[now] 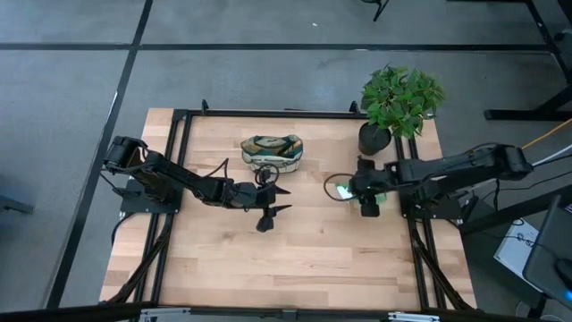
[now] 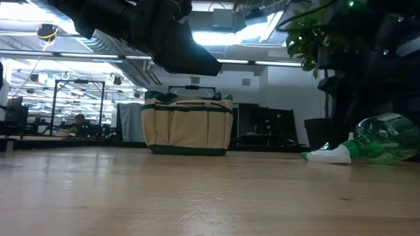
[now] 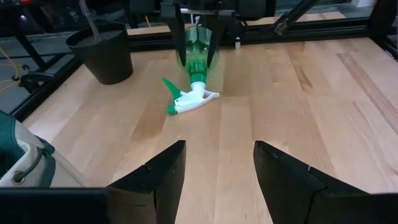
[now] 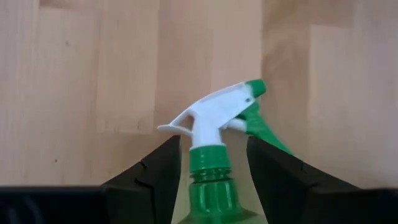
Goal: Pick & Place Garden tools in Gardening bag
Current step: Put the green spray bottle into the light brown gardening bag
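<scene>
The left gripper [image 1: 273, 201] hangs over the middle of the table [image 1: 295, 268], its fingers about half open and holding nothing, just in front of the bag [image 1: 273, 152], which stands near the far edge. To the right, the right gripper [image 1: 361, 190] is low over the spray bottle [image 1: 344, 190], which lies on its side near the plant pot [image 1: 373, 139]; the fingers stand on both sides of the bottle's neck, but I cannot tell if they already squeeze it. The step in hand seems to be the grasp of the bottle. Next it needs a firm close, a lift, and a short carry left to the bag. The way between is free; the pot is near.
</scene>
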